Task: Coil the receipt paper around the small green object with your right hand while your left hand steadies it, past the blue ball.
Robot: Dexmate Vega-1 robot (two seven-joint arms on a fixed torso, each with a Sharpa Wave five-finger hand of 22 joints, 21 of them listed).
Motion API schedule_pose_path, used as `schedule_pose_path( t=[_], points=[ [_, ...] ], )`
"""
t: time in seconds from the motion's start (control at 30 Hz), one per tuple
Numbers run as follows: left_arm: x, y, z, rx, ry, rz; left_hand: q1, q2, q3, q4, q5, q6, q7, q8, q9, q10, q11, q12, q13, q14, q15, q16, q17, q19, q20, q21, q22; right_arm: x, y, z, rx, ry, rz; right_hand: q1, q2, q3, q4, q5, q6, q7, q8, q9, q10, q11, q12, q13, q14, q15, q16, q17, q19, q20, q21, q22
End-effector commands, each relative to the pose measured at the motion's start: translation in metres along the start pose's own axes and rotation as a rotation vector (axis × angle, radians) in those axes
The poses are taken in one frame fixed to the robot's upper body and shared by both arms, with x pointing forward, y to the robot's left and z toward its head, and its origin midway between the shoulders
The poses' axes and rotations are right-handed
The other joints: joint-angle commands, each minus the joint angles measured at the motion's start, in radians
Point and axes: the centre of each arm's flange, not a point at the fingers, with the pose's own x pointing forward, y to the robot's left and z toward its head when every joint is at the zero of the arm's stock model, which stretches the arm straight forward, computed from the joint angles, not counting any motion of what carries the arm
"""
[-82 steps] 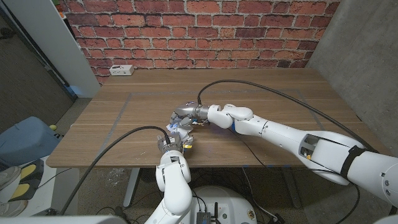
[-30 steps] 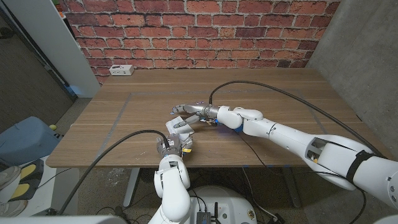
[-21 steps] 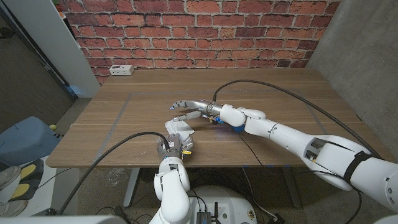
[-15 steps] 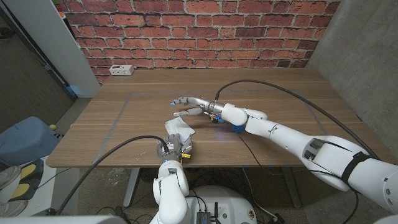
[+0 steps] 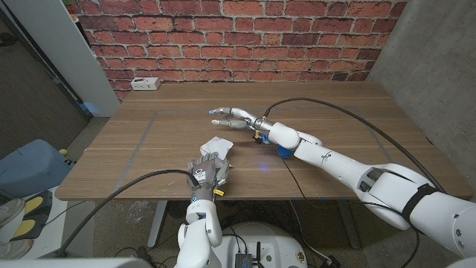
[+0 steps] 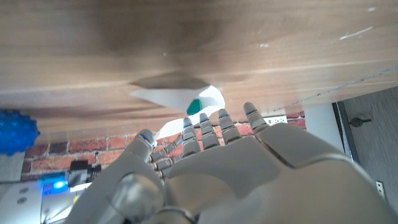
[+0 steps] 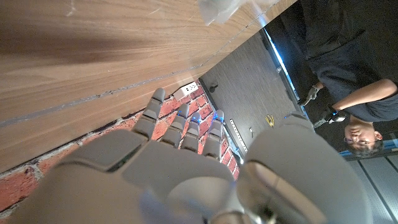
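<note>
Even, soft light is falling from above across the worktop (image 5: pixel 327 104) in the head view, and shadows are staying faint under the arms. The brick wall (image 5: pixel 238 30) is bowing slightly toward the picture's edges. A pale sheen is spreading over the wood in the left wrist view, and the left hand (image 6: pixel 211 168) is sitting close and blurred there. The right hand (image 7: pixel 180 168) is looking soft and out of focus in its own wrist view, with dim surroundings behind.
</note>
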Motion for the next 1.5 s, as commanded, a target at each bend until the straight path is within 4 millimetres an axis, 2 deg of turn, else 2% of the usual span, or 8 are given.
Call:
schedule_pose_path(
  t=[0.03, 0.3, 0.43, 0.47, 0.8, 0.97, 1.23, 1.5],
  points=[
    [0.001, 0.018, -0.003, -0.209, -0.103, 0.228, 0.024, 0.001, 0.014, -0.01, -0.006, 0.022, 0.003, 0.011, 0.0, 0.022, 0.002, 0.011, 0.0, 0.015, 0.0, 0.01, 0.001, -0.005, -0.002, 0.01, -0.001, -0.011, -0.015, -0.016, 0.136, 0.011, -0.125, 0.0, 0.004, 0.001, 0.004, 0.007, 0.009, 0.002, 0.009, 0.002, 0.008, -0.001, 0.005, 0.003, 0.004, 0.008, 0.003, -0.001, 0.005, 0.002, -0.001, 0.005],
    [0.008, 0.027, -0.01, -0.305, -0.167, 0.31, 0.061, 0.003, 0.039, -0.048, -0.013, 0.075, 0.012, 0.024, 0.0, 0.085, 0.0, 0.031, 0.0, 0.061, -0.009, 0.018, -0.002, 0.045, -0.007, 0.025, -0.007, -0.018, -0.027, -0.022, 0.213, 0.001, -0.215, 0.003, 0.007, 0.001, 0.0, 0.009, 0.015, 0.004, 0.01, 0.001, 0.016, 0.003, 0.009, 0.002, 0.009, 0.009, 0.006, -0.005, 0.007, 0.002, -0.004, 0.005],
    [0.014, 0.033, -0.015, -0.369, -0.192, 0.329, 0.071, 0.002, 0.045, -0.059, -0.014, 0.086, 0.012, 0.025, 0.0, 0.09, 0.003, 0.031, 0.0, 0.074, -0.01, 0.02, -0.003, 0.063, -0.008, 0.031, -0.008, -0.021, -0.032, -0.025, 0.238, -0.004, -0.26, 0.003, 0.008, 0.001, -0.002, 0.009, 0.023, 0.007, 0.013, 0.001, 0.021, 0.004, 0.011, 0.001, 0.011, 0.009, 0.008, -0.006, 0.011, -0.001, -0.004, 0.005],
    [0.016, 0.034, -0.016, -0.388, -0.2, 0.332, 0.072, 0.002, 0.046, -0.06, -0.014, 0.086, 0.011, 0.024, 0.0, 0.09, 0.002, 0.031, 0.0, 0.076, -0.01, 0.02, -0.003, 0.066, -0.009, 0.032, -0.008, -0.022, -0.034, -0.025, 0.243, -0.005, -0.272, 0.004, 0.008, 0.001, -0.004, 0.009, 0.023, 0.006, 0.013, 0.001, 0.029, 0.017, 0.013, 0.001, 0.011, 0.009, 0.008, -0.007, 0.012, -0.002, -0.005, 0.005],
    [0.042, 0.049, -0.03, -0.556, -0.276, 0.302, 0.083, -0.009, 0.051, -0.08, -0.017, 0.075, 0.009, 0.014, 0.0, 0.071, 0.01, 0.02, 0.0, 0.065, -0.005, 0.009, -0.003, 0.08, -0.007, 0.035, -0.011, -0.028, -0.047, -0.029, 0.289, -0.011, -0.34, 0.01, 0.025, 0.008, -0.009, 0.011, 0.042, 0.008, 0.018, 0.0, 0.038, 0.014, 0.016, -0.001, 0.019, 0.009, 0.014, -0.01, 0.028, -0.01, -0.005, 0.005],
    [0.06, 0.057, -0.037, -0.59, -0.329, 0.266, 0.086, -0.013, 0.052, -0.087, -0.017, 0.064, 0.016, 0.007, -0.001, 0.061, 0.016, 0.014, 0.0, 0.046, -0.005, 0.001, -0.002, 0.078, -0.008, 0.033, -0.012, -0.03, -0.05, -0.032, 0.31, -0.006, -0.372, 0.014, 0.033, 0.012, -0.011, 0.011, 0.047, 0.006, 0.018, 0.0, 0.05, 0.023, 0.02, -0.003, 0.027, 0.01, 0.017, -0.014, 0.043, -0.003, -0.003, 0.005],
    [0.102, 0.073, -0.055, -0.681, -0.414, 0.202, 0.084, -0.019, 0.051, -0.094, -0.018, 0.051, 0.012, 0.001, -0.001, 0.047, 0.021, 0.007, -0.001, 0.021, 0.003, -0.008, -0.002, 0.087, -0.026, 0.034, -0.013, -0.037, -0.054, -0.034, 0.363, 0.006, -0.474, 0.02, 0.043, 0.017, -0.016, 0.009, 0.054, 0.011, 0.018, -0.001, 0.06, 0.026, 0.022, -0.005, 0.047, 0.008, 0.024, -0.019, 0.062, -0.024, -0.001, 0.005],
    [0.144, 0.083, -0.072, -0.742, -0.499, 0.14, 0.08, -0.021, 0.05, -0.095, -0.018, 0.046, 0.01, -0.001, -0.001, 0.045, 0.024, 0.006, -0.001, 0.014, 0.005, -0.01, -0.001, 0.08, -0.02, 0.031, -0.014, -0.049, -0.062, -0.03, 0.348, 0.047, -0.573, 0.023, 0.046, 0.019, -0.02, 0.006, 0.056, 0.014, 0.017, -0.001, 0.065, 0.025, 0.022, -0.006, 0.055, 0.007, 0.026, -0.022, 0.067, -0.02, -0.002, 0.005]
  ],
)
